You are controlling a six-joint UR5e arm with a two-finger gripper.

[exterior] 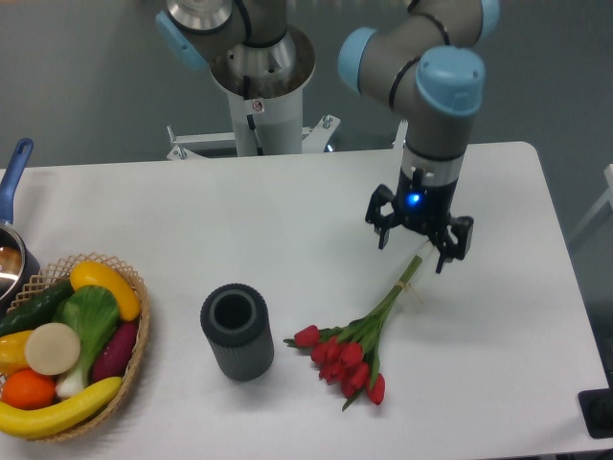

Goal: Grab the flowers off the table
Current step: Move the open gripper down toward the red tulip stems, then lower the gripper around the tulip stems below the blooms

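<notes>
At the far left a wicker basket (pixel 134 331) of fruit and vegetables sits on the table (pixel 287 211), a blue-handled pot (pixel 11 251) behind it; further right a dark grey ribbed cylinder (pixel 237 331) stands upright; just beside it the flowers (pixel 350 353) lie flat, red buds toward the camera, stems running up and right; the gripper (pixel 418 247) hangs over the stem end, its fingers spread apart, holding nothing.
</notes>
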